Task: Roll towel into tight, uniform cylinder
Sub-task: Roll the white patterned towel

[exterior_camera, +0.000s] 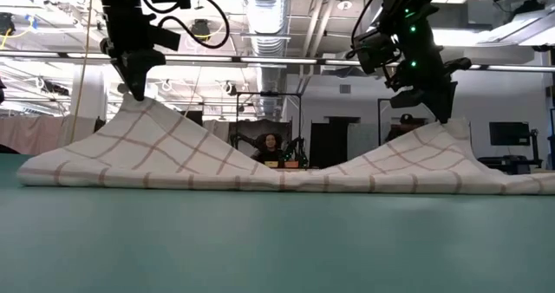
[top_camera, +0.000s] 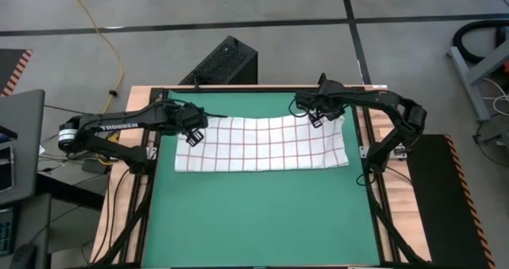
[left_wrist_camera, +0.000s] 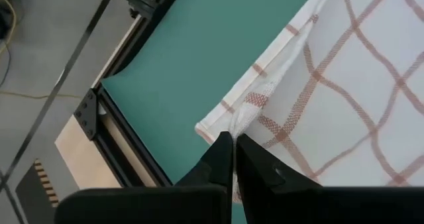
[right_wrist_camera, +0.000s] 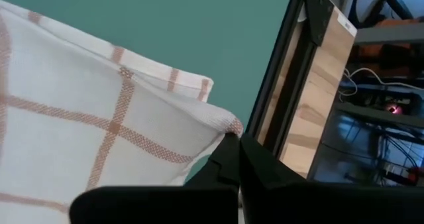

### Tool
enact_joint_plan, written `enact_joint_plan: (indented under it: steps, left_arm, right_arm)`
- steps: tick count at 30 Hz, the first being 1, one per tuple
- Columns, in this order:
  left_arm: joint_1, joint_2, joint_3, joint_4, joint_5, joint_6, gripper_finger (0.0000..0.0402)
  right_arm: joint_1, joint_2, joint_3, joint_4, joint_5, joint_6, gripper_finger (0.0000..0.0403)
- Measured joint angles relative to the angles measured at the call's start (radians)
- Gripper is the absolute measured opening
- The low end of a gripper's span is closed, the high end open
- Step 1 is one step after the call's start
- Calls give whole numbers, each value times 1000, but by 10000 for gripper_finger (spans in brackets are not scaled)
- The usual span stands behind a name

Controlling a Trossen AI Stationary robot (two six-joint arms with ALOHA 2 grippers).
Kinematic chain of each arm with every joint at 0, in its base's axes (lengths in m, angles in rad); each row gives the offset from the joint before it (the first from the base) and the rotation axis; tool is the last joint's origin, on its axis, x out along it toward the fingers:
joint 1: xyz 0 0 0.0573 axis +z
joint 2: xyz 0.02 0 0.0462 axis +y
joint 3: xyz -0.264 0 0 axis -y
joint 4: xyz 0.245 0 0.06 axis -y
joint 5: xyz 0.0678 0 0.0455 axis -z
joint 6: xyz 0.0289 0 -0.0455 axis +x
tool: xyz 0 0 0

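Observation:
The towel (top_camera: 262,144), white with a red-brown grid, lies spread across the far half of the green mat (top_camera: 262,213). Its two far corners are lifted into peaks, and its middle and near edge rest on the mat (exterior_camera: 277,179). My left gripper (top_camera: 191,135) is shut on the far left corner. My right gripper (top_camera: 316,118) is shut on the far right corner. In the low view the left gripper (exterior_camera: 134,94) and the right gripper (exterior_camera: 444,118) each stand at the top of a peak. My left gripper pinches the towel's far left corner (left_wrist_camera: 240,121) between its two fingers, coming from above and pointing down. The corner is lifted clear, and the cloth slopes taut from it down to the mat. My right gripper pinches the towel's far right corner (right_wrist_camera: 225,121) between its two fingers, from above, pointing down. The corner is lifted clear, and the cloth slopes from it down to the mat.
The mat's black frame rails (top_camera: 367,142) run close beside both grippers. A black box (top_camera: 227,62) stands beyond the table's far edge. The near half of the mat is bare green. A person (exterior_camera: 273,146) sits far off in the room behind.

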Motion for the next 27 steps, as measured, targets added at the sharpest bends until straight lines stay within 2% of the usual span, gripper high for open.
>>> enact_joint_plan:
  steps: [8,12,22,27]
  left_arm:
    - [16,1,-25,11,69,16,0]
    - [16,1,-45,8,117,5,0]
    - [16,1,-46,10,99,-3,1]
    - [16,1,-46,4,98,-1,24]
  right_arm:
    - [-7,0,0,18,-6,-27,14]
    - [-7,0,-6,25,-8,-23,29]
    - [-12,0,-8,52,-31,-21,96]
    - [-17,0,-8,51,-30,-21,145]
